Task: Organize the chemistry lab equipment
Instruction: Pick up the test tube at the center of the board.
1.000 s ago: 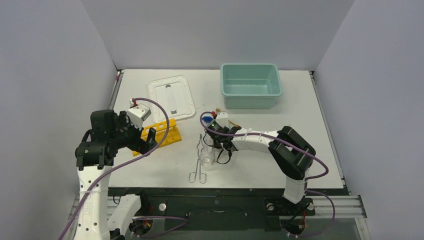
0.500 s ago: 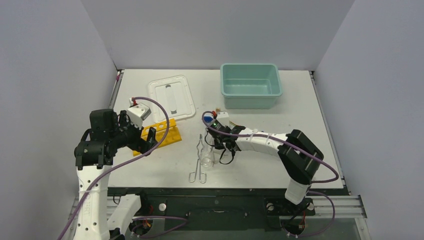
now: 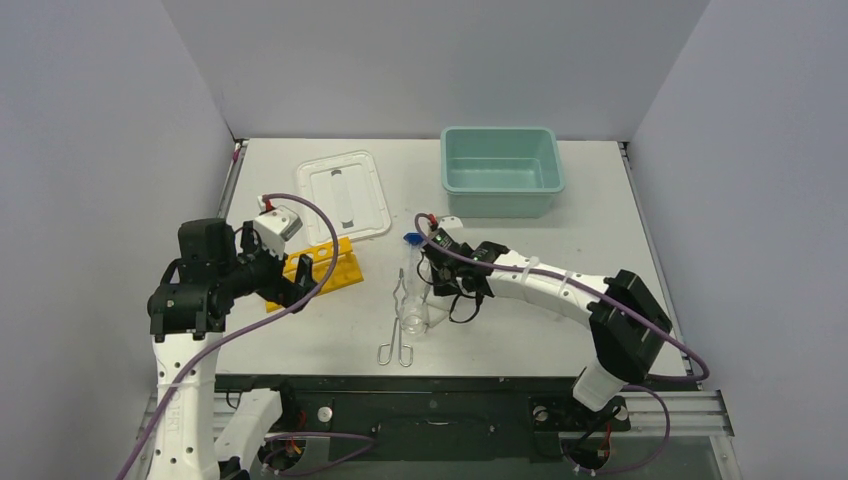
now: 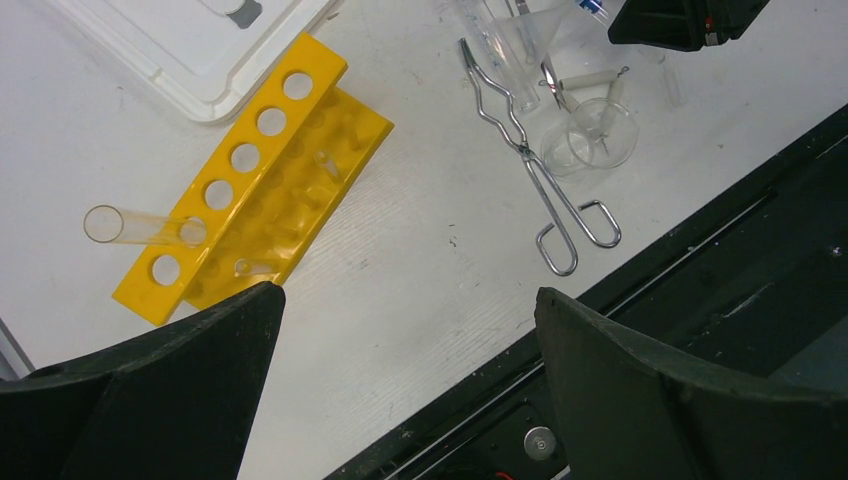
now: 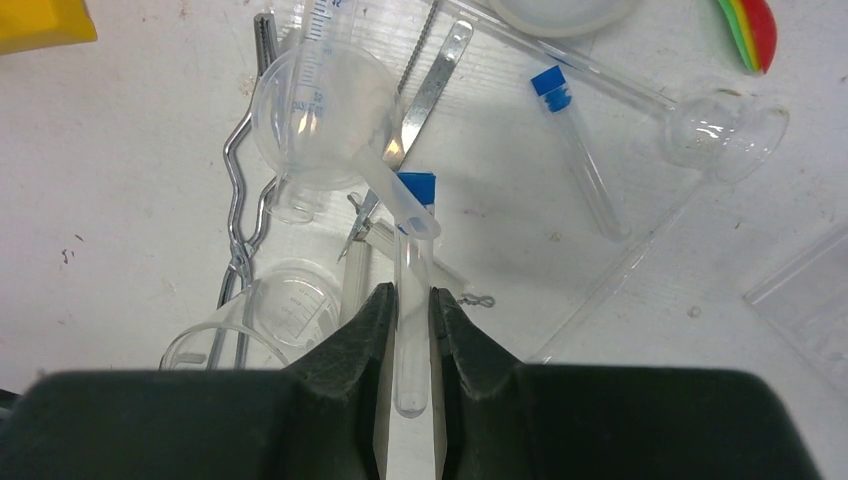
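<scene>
Left arm [image 3: 180,400] and right arm [image 3: 545,288], white tubular links, blocky black joint housings, purple cable [image 3: 300,212] strung along each, left claw [image 4: 410,300] and right claw [image 5: 412,300], thick matte-black fingers

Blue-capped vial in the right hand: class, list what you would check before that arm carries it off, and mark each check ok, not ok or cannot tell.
1. Right hand shut on the blue-capped vial, fingers on both sides: ok.
2. Cap seated on the vial: ok.
3. Vial free of its neighbours: not ok; the funnel has its stem crossing the capped end and may be dragged along.
4. Vial raised off the table: cannot tell.
5. Left hand out of the way: ok; it is open above the yellow rack, apart from the pile.
</scene>
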